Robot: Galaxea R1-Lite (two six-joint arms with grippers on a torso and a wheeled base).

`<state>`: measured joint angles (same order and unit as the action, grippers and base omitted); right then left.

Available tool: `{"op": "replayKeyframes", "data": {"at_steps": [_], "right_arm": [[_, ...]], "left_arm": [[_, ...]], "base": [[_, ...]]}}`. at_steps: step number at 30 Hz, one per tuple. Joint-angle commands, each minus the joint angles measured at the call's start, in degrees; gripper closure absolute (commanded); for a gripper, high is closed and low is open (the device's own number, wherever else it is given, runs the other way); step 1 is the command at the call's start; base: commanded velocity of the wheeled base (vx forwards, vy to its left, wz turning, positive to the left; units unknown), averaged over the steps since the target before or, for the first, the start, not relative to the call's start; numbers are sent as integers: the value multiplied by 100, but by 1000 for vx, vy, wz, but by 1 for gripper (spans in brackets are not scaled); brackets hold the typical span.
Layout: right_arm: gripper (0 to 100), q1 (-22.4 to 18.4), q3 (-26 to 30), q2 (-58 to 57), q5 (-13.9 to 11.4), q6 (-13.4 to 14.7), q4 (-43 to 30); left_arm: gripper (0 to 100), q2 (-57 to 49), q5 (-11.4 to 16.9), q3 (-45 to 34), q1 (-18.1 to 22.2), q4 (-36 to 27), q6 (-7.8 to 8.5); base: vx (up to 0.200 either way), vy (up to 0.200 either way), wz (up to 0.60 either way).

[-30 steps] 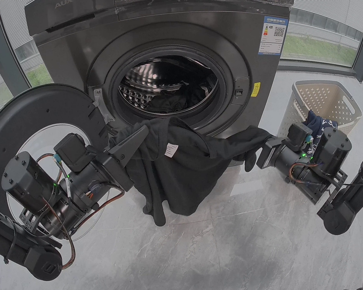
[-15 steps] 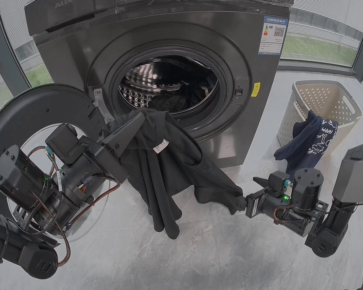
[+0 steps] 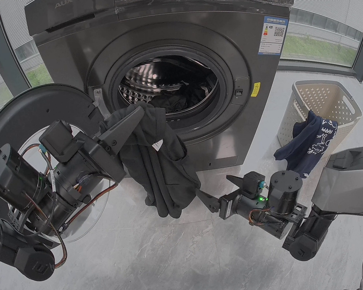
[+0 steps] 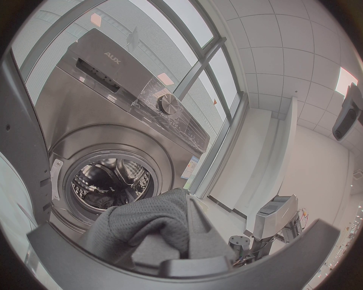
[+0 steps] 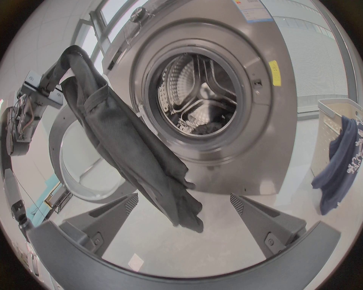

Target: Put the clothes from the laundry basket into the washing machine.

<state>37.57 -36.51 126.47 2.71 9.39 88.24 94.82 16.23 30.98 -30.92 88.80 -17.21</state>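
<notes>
A black garment [image 3: 158, 162] hangs from my left gripper [image 3: 136, 115], which is shut on its top edge just in front of the washing machine's open drum [image 3: 168, 85]. In the left wrist view the cloth [image 4: 151, 222] bunches over the fingers. My right gripper [image 3: 217, 188] is low over the floor, open and holding nothing, just right of the garment's hanging bottom end [image 5: 185, 215]. Dark clothes lie inside the drum [image 5: 206, 128]. A navy printed garment [image 3: 311, 140] drapes over the rim of the white laundry basket [image 3: 340, 91] at the right.
The machine's round door [image 3: 32, 118] stands swung open at the left, behind my left arm. Grey marble floor [image 3: 166, 258] lies open in front. Glass window walls [image 3: 326, 21] run behind the washing machine [image 3: 240, 54].
My right gripper dropped low and moved left, then let go of the black garment's far end. The garment now hangs from the left gripper alone, which rose slightly toward the drum.
</notes>
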Motion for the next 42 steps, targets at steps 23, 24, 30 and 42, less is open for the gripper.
{"op": "replayKeyframes", "data": {"at_steps": [23, 24, 30, 42], "right_arm": [[0, 646, -2624, 1759, -323, -121, -140], [0, 637, -2712, 1838, -315, -113, -140], [0, 673, -2906, 2022, -297, -113, -149], [0, 734, -3538, 2216, -148, -42, -201]], "left_arm": [[100, -69, -41, -30, -222, 6, 104], [100, -69, -41, -39, -222, 6, 104], [100, -69, -49, -30, -257, 6, 104], [100, -69, -49, -39, -257, -3, 113]], "base": [[0, 0, 0], [0, 0, 0], [0, 0, 0], [0, 0, 0]]}}
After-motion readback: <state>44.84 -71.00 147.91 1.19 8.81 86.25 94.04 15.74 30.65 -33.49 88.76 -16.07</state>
